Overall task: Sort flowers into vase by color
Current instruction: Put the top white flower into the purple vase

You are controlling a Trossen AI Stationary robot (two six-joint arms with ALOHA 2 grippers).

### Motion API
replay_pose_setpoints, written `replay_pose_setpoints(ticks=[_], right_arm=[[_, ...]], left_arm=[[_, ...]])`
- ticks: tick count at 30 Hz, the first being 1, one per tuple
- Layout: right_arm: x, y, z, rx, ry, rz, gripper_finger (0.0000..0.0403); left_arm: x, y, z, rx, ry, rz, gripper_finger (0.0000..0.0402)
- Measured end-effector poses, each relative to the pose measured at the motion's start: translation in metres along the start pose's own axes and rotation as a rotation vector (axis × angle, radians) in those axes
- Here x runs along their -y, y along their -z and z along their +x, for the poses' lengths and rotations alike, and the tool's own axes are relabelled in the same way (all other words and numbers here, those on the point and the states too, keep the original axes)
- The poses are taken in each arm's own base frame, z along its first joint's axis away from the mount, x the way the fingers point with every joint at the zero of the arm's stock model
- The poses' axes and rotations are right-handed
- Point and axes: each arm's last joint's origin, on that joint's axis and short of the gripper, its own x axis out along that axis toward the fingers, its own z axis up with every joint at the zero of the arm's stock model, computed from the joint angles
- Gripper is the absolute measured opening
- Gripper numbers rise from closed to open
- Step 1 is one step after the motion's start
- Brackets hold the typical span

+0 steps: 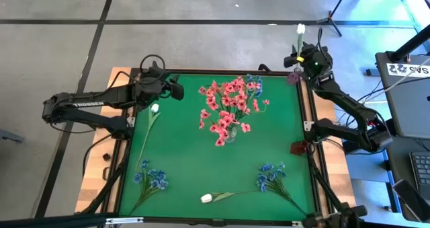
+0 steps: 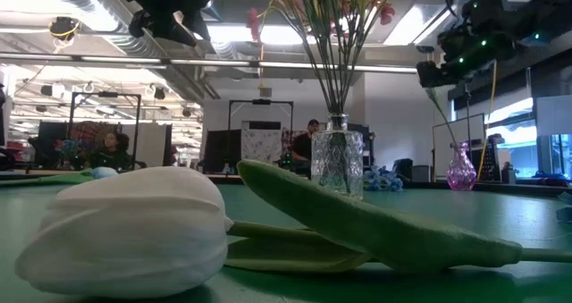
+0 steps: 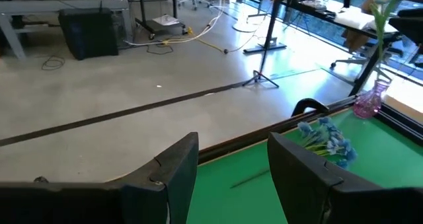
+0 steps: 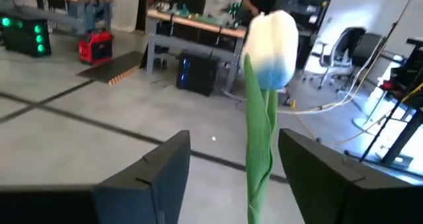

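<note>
Standing wide: right end effector (image 4: pixel 228 178) around white tulip (image 4: pixel 269 49) in pink vase (image 1: pixel 293 76); left end effector (image 3: pixel 228 178) wide, empty. Probably light, floppy; jaws open around stem low.

Pink flowers (image 1: pixel 227 108) upright in clear vase (image 1: pixel 230 134), table centre; blue sprigs (image 1: pixel 150 179) and white buds (image 1: pixel 207 198) lie flat; one white bud (image 1: pixel 301 29) stands in pink vase (image 1: pixel 293 77).

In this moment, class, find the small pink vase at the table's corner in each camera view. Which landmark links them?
High view: pink vase at far right corner, under the right gripper.
Low view: right, background.
Left wrist view: upper right.
Right wrist view: not visible.
Shared landmark: the white tulip standing in it.
</note>
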Motion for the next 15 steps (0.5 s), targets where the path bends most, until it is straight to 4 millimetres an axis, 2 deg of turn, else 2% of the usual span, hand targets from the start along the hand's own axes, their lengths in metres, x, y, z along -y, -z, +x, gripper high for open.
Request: replay_pose_setpoints(ticks=[8, 15], right_arm=[[-0.015, -0.032, -0.021, -0.044, -0.152, -0.017, 0.0237], [-0.028, -0.079, -0.058, 0.054, -0.311, 0.007, 0.0237]], left_arm=[[0.007, 0.001, -0.004, -0.024, 0.111, 0.047, 0.0178], [0.015, 0.002, -0.011, -0.013, 0.18, 0.086, 0.0178]])
